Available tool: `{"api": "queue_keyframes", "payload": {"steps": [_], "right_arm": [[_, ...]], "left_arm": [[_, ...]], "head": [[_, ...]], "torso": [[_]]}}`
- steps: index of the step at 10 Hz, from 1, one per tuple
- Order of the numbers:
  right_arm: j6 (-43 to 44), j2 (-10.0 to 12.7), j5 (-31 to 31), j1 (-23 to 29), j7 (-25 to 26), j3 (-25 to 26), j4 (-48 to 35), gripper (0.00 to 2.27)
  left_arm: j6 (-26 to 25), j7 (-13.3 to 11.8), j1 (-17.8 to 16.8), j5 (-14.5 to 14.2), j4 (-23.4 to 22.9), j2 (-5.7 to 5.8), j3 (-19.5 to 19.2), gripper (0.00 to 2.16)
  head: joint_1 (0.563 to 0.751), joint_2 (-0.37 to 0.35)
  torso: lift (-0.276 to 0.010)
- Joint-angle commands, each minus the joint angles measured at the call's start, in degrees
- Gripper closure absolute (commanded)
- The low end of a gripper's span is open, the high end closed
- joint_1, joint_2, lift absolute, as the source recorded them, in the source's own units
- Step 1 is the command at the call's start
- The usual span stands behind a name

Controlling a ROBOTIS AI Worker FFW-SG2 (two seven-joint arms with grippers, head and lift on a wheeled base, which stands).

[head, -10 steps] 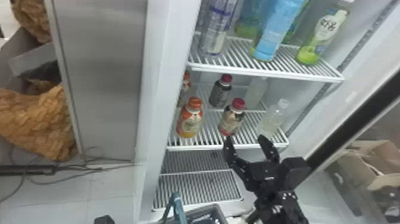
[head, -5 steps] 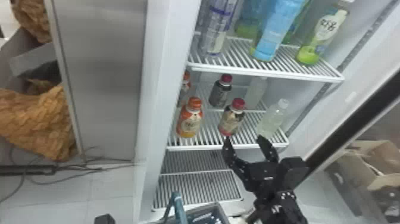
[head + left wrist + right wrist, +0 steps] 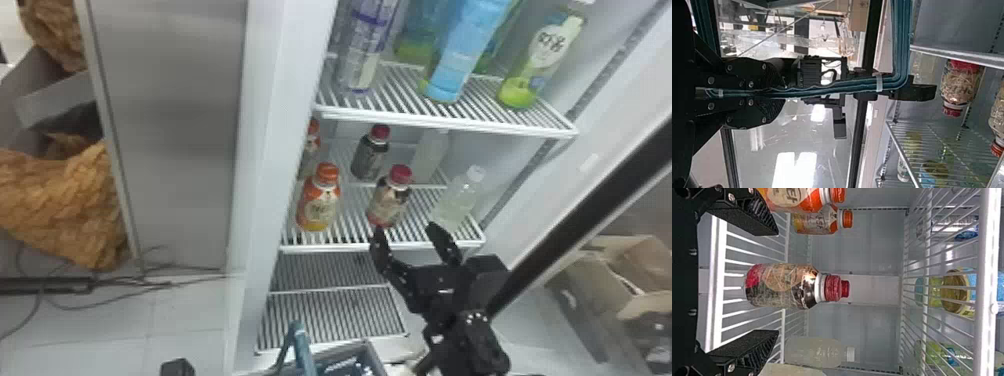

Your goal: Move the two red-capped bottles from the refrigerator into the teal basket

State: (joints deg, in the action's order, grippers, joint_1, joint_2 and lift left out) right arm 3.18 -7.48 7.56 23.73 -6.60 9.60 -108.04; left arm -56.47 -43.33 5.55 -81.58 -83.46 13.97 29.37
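Observation:
Two red-capped bottles stand upright on the middle shelf, the front one point(image 3: 390, 202) and the rear one point(image 3: 369, 156). Just in front of the shelf edge, my right gripper point(image 3: 407, 231) is open and empty, below and slightly right of the front bottle. In the right wrist view the front bottle point(image 3: 783, 286) appears between the spread fingers of the right gripper point(image 3: 777, 282), with the rear bottle's cap point(image 3: 846, 288) behind it. The teal basket point(image 3: 370, 357) is at the bottom edge. My left gripper point(image 3: 752, 92) is shut on its handle point(image 3: 828, 88).
Orange-capped bottles point(image 3: 319, 200) stand left of the red-capped ones, and clear bottles point(image 3: 455, 200) stand to their right. The upper shelf point(image 3: 450, 120) with taller bottles hangs above. The refrigerator's left wall point(image 3: 270, 150) and the black door edge point(image 3: 590, 230) flank the opening.
My right gripper has shifted very slightly left and toward the shelf, its fingers still apart. The bottles have stayed in place.

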Motion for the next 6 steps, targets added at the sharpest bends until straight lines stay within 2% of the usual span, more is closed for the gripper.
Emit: {"api": "queue_keyframes", "payload": {"steps": [1,6], "right_arm": [[-0.6,-0.2,-0.8,-2.2,0.0,0.0,1.9,0.12],[-1.1,-0.7,-3.2,-8.8,-0.6,-0.1,8.7,0.12]], "left_arm": [[-0.1,0.0,-0.1,0.0,0.0,0.00,0.0,1.09],[0.1,-0.1,-0.1,0.0,0.0,0.00,0.1,1.09]], "head": [[0.695,-0.350],[0.695,-0.350]], "torso": [[-0.228],[-0.228]]}}
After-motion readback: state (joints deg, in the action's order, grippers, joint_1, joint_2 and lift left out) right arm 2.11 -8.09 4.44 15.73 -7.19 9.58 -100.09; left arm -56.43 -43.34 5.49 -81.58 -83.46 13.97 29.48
